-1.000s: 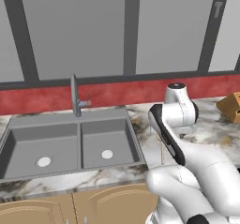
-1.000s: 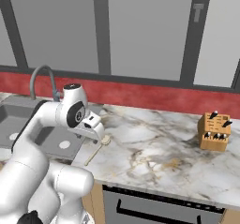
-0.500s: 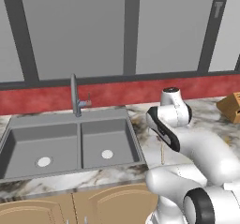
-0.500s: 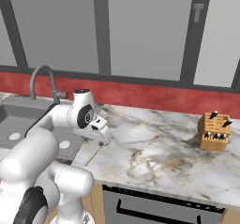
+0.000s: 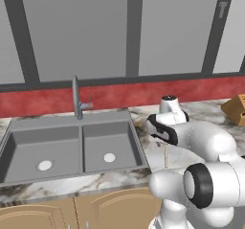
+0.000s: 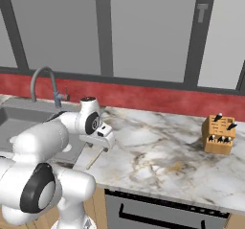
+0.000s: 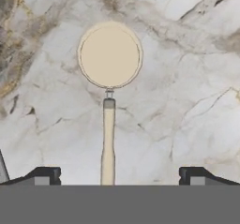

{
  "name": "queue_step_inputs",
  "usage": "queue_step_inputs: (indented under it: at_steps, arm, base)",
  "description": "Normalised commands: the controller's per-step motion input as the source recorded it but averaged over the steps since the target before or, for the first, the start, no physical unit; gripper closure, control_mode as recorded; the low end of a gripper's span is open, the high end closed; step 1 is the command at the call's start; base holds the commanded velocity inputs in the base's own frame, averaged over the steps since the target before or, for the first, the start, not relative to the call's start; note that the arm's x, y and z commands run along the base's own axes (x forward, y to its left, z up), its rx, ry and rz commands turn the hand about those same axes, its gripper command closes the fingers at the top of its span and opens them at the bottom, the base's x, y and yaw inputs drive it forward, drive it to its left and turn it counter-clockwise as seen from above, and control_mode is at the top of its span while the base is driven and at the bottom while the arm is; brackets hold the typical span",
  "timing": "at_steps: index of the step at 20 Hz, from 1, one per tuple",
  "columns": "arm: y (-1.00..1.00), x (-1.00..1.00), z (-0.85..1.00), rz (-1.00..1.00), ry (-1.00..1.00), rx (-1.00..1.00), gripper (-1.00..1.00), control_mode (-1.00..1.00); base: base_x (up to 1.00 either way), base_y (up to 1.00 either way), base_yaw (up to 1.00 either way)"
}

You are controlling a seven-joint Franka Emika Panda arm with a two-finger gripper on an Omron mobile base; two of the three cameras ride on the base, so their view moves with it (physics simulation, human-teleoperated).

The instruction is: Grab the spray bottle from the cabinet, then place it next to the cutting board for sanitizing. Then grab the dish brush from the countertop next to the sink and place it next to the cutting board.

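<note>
We hover the wide-open, empty pincer [image 7: 115, 175] over the light, stiff brush [image 7: 108, 87] near the countertop's [image 7: 187, 101] front edge, aiming mid-handle.

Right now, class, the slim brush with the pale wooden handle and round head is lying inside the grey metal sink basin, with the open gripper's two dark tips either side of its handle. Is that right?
Not quite. The slim brush with the pale wooden handle and round head lies on the white-grey marble countertop, not in the grey metal sink basin; the hand view shows it. The gripper is open, tips either side of the handle.
</note>
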Motion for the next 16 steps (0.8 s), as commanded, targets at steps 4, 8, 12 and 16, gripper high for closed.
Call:
queue_step_inputs:
  at_steps: [4, 8, 12, 16]
  arm:
    - [0.00, 0.33, -0.34, 0.00, 0.02, 0.00, -1.00, -1.00]
    - [0.00, 0.23, -0.26, 0.00, 0.00, 0.00, -1.00, -1.00]
    - [0.00, 0.19, -0.27, 0.00, 0.00, 0.00, -1.00, -1.00]
    - [0.00, 0.19, -0.25, 0.00, 0.00, 0.00, -1.00, -1.00]
  base:
    - [0.00, 0.00, 0.00]
    - [0.00, 0.00, 0.00]
    - [0.00, 0.00, 0.00]
    - [0.00, 0.00, 0.00]
